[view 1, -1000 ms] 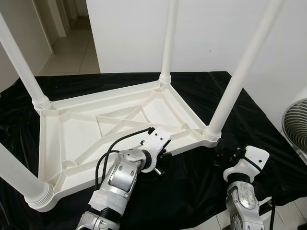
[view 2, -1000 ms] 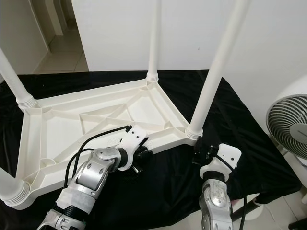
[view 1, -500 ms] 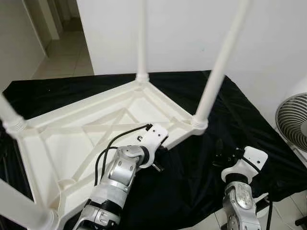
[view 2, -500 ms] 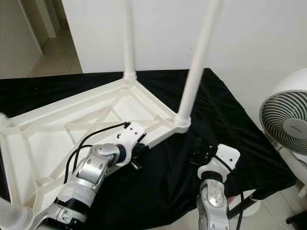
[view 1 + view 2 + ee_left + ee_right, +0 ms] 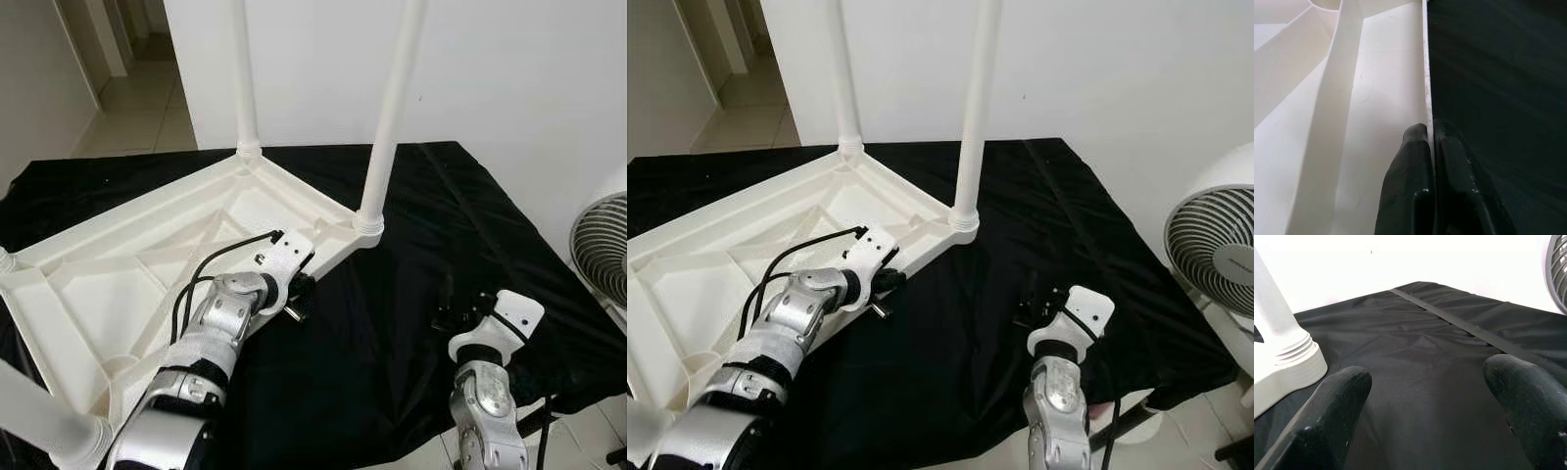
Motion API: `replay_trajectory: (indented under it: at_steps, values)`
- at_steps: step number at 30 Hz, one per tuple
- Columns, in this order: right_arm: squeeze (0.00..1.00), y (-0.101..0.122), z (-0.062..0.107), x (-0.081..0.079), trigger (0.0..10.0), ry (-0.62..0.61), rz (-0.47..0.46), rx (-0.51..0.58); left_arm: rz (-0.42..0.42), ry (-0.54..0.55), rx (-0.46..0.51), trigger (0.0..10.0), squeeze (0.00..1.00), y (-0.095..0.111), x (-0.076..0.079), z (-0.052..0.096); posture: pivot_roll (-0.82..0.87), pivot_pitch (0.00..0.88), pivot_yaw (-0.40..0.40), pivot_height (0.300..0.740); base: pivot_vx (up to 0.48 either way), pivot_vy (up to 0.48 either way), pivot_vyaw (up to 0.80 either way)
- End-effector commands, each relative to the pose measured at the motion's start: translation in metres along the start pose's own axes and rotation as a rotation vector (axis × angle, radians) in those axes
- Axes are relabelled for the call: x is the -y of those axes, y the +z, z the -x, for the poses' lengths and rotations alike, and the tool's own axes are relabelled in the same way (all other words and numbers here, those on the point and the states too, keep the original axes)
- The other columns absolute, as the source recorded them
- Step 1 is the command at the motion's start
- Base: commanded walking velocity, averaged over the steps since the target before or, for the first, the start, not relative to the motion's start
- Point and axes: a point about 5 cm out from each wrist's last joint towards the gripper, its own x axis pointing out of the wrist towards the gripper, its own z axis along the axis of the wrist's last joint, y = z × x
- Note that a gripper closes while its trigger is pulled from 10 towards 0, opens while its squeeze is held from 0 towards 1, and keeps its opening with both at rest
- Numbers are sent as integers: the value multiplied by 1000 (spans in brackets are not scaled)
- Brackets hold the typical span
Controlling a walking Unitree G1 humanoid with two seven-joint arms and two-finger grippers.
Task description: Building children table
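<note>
Looking down through the head camera, we see the white plastic children's table lying upside down on a black cloth, with two of its legs standing straight up at the far corners and another leg rising near our lower left. Our left gripper sits at the table's near rim, close to the corner under the nearer upright leg, and a black cable loops over that wrist. Our right gripper hangs above the bare cloth, well apart from the table, and a white fan stands off to the right beyond the cloth's edge. In the left wrist view, we find the two black fingers pressed together on the thin edge of the table's rim, one on the ribbed white inner side and one on the cloth side. In the right wrist view, our fingers are spread wide with nothing between them, the dark cloth lies beyond, and the threaded base of a table leg stands to one side.
</note>
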Motion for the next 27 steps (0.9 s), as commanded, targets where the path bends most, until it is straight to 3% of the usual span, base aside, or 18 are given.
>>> replay_trajectory:
  at_steps: [1, 4, 5, 9, 10, 11, 12, 16, 17, 22, 25, 27]
  values:
    - [0, -3, 3, 4, 10000, -23, 9, -12, 4, 408, 85, 10000, 0, 9, -19, 3, -37, 47, 36, 740, 0, 0, 0]
    - [0, -3, 4, 6, 10000, -34, 12, -11, 28, 337, 161, 10000, 0, 18, -8, 0, -37, 47, 36, 740, 0, 0, 0]
    - [0, -3, 5, 6, 10000, -41, 12, -10, 40, 270, 229, 10000, 1000, 26, 4, 0, -47, 47, 48, 740, 0, 0, 0]
    - [0, -4, 5, 6, 10000, -45, 10, -10, 21, 189, 334, 10000, 1000, 41, 21, 4, -42, 46, 47, 740, 0, 0, 0]
    - [0, -4, 5, 6, 10000, -45, 9, -10, 24, 167, 387, 10000, 812, 48, 25, 8, -42, 46, 47, 740, 0, 0, 0]
    - [0, -4, 5, 6, 10000, -45, 9, -10, 24, 167, 387, 10000, 812, 48, 25, 8, -42, 46, 47, 740, 0, 0, 0]
    - [0, -4, 4, 5, 10000, -42, 9, -10, 18, 153, 427, 10000, 0, 53, 28, 12, -37, 46, 45, 740, 0, 0, 0]
    - [0, -4, 3, 3, 10000, -32, 8, -10, -7, 132, 479, 10000, 0, 60, 31, 20, -24, 46, 37, 740, 0, 0, 0]
    - [0, -4, 1, -1, 10000, -8, 11, -9, -45, 111, 520, 10000, 0, 65, 35, 32, -13, 45, 31, 740, 0, 0, 0]
    - [0, -4, 0, -3, 10000, 4, 13, -7, -55, 106, 531, 10000, 0, 66, 36, 36, -13, 45, 31, 740, 0, 0, 0]
    - [0, -1, -10, -11, 10000, 59, 15, 6, -52, 180, 525, 10000, 0, 50, 37, 51, 9, 42, 14, 740, 0, 0, 0]
    - [0, -1, -10, -11, 10000, 59, 15, 6, -52, 180, 525, 10000, 0, 50, 37, 51, 9, 42, 14, 740, 0, 0, 0]
